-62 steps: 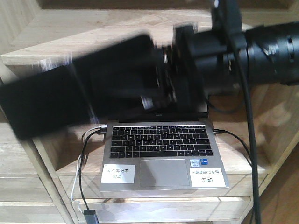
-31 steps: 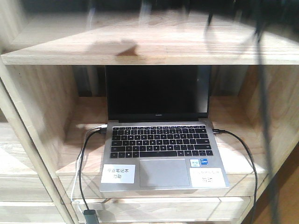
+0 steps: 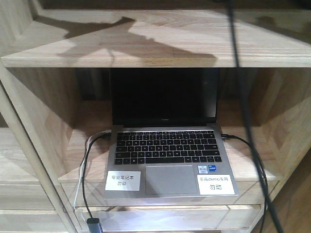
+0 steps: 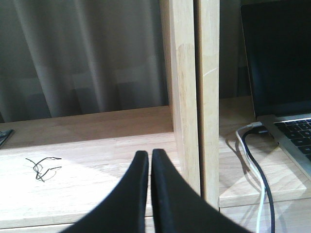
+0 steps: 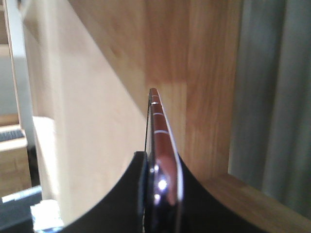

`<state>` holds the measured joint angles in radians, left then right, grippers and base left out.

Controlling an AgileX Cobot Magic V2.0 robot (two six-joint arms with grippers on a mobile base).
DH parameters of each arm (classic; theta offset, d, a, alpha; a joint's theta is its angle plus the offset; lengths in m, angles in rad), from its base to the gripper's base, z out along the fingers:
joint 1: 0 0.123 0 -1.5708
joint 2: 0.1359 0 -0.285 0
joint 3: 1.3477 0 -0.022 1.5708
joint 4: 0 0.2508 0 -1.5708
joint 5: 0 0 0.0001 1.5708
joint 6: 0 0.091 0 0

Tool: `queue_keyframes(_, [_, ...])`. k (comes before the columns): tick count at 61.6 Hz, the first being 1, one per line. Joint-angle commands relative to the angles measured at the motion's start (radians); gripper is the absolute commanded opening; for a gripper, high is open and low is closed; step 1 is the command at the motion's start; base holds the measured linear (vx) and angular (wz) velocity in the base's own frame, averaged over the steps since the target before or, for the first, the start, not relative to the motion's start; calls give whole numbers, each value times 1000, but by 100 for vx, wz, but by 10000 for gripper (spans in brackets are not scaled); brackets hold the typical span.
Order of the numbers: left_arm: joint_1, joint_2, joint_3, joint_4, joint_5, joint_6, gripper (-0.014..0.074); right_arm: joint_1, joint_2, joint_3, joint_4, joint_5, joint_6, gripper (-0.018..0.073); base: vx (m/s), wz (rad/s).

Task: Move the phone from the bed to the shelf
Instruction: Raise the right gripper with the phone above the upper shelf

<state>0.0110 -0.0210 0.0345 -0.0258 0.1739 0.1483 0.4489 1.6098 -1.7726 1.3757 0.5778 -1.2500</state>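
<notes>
We faced a pale wooden shelf made of thick boards with open compartments. In the middle compartment sat an open grey laptop with a dark screen; small lettering under the screen was too fine for us to read. Two white stickers on its palm rest carried Chinese characters, and the right one also read "demo". A small blue badge sat above that sticker. Black cables ran from both sides of the laptop.

Our left gripper hovered low over a shelf board beside an upright post, its two black fingers pressed together on nothing. A small tangle of black wire lay on that board.

Our right gripper pinched the phone, held on edge so we saw only its pinkish metallic rim, close to a wooden shelf wall. From the front view neither the phone nor either gripper showed.
</notes>
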Motion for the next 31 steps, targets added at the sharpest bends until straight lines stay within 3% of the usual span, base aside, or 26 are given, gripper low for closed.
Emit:
queue_keyframes(1, [1,-4,-23,-9,-76,-6,1,9,15,-97,36,-15,-11,-2,0,0])
queue_keyframes(21, [1,-4,-23,-9,-76,-6,1,108,155,-177,-86,-92,-11,-2,0,0])
queue_keyframes(31, [1,-4,-23,-9,-76,-6,1,118,204,-177,-114,-124,-11,-2,0,0])
